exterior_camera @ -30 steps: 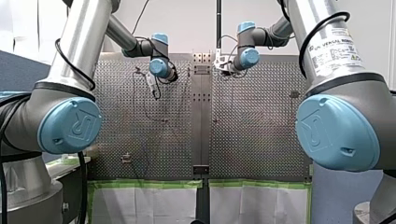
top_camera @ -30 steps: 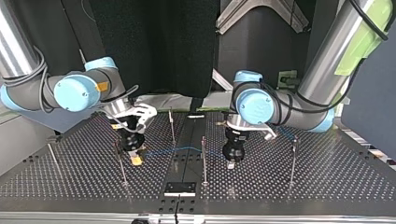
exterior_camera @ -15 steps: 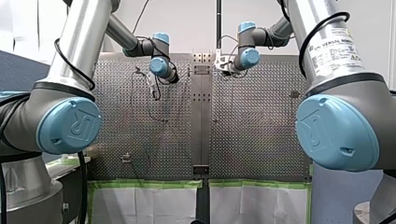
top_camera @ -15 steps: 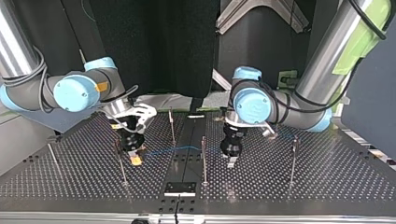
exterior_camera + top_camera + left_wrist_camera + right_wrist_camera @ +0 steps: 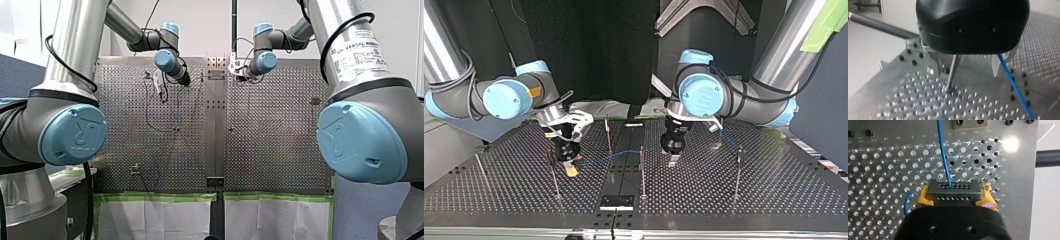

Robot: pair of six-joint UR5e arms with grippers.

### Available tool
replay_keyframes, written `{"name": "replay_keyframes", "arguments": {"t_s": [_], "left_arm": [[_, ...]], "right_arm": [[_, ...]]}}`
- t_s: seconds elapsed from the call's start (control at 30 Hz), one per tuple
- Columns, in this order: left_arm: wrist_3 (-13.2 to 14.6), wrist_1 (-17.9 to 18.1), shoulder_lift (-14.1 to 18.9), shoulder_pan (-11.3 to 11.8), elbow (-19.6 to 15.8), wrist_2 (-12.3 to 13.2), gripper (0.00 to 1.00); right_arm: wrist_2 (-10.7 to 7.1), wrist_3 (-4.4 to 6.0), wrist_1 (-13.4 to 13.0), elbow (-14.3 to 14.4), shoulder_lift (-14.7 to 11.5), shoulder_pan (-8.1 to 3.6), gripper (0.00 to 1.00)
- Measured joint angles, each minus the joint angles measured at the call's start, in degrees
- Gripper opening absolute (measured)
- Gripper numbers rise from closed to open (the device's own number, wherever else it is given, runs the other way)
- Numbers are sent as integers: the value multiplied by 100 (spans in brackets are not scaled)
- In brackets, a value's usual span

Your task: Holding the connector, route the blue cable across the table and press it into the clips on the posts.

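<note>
In the right wrist view my right gripper [image 5: 955, 196] has its yellow pads [image 5: 923, 198] shut on a grey connector [image 5: 953, 190]. The blue cable [image 5: 943, 155] runs out ahead of the connector over the perforated plate. At the top view's left the same gripper [image 5: 570, 169] holds the connector low by a thin post [image 5: 553, 176]. From there the cable [image 5: 596, 159] runs towards the middle post [image 5: 642, 170]. My left gripper [image 5: 966, 72] is open, its metal fingers [image 5: 934, 67] beside a post [image 5: 951, 75]. The cable [image 5: 1013, 86] passes beside one finger, free of both.
More thin posts stand at the top view's far right [image 5: 737, 172], far left [image 5: 480, 167] and behind the middle [image 5: 608, 134]. A small black plate [image 5: 616, 202] lies at the near edge. In the front view the cable [image 5: 148, 112] hangs slack below my left gripper [image 5: 161, 85].
My left gripper has opened, let go of the cable and lifted away from the plate. My right gripper has stayed put with the connector.
</note>
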Motion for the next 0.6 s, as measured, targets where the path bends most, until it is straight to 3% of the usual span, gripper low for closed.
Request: {"name": "replay_keyframes", "arguments": {"t_s": [0.27,0.47,0.6], "left_arm": [[-11,-172,475,-24,-371,426,100],[107,-168,804,-111,-566,492,100],[263,-106,1021,-272,-583,403,100]], "right_arm": [[0,0,7,0,-10,11,0],[0,0,16,0,-17,13,0],[0,5,19,-1,-77,-19,0]]}}
